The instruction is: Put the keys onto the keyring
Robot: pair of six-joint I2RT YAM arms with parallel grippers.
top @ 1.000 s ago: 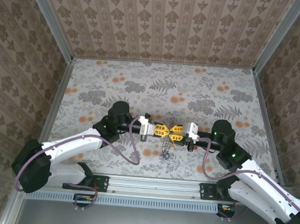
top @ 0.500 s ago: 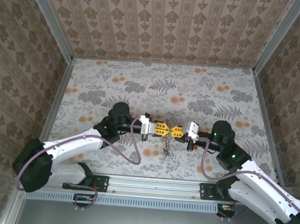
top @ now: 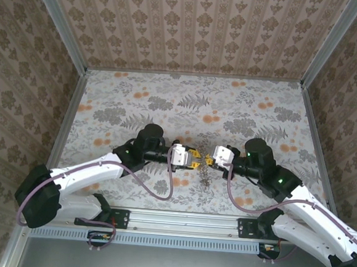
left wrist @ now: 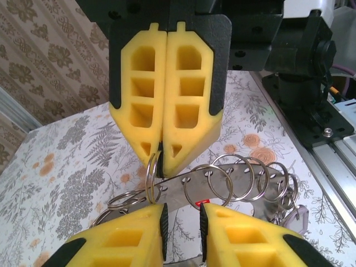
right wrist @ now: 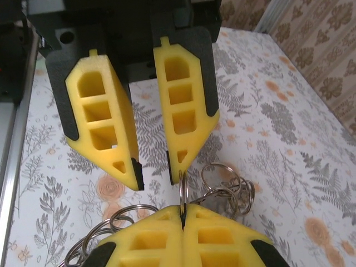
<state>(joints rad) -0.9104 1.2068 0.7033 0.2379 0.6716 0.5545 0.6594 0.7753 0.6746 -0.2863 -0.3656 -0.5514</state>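
Clenching a half-hidden keyring (right wrist: 183, 192) loop, the right claw (right wrist: 182, 211) faces the released left claw (right wrist: 154, 177).

Two arms meet over the table (top: 168, 102), just to the 6 o'clock side of its centre. The left arm (top: 95, 167) reaches in from 8 o'clock and the right arm (top: 303, 202) from 4 o'clock, their bases on the rail (top: 184, 221) along the 6 o'clock edge. The left pincer (top: 194, 159) and right pincer (top: 210, 160) stand tip to tip, left at 9 o'clock of the gap, right at 3 o'clock. The keyring (top: 205, 176) hangs between them, dropping toward 6 o'clock. Seen from the left wrist, one ring (left wrist: 152, 177) sits nipped in the right pincer's tips, with the other rings (left wrist: 245, 177) strung off toward 3 o'clock. Walls (top: 193, 23) stand at 9, 12 and 3 o'clock.
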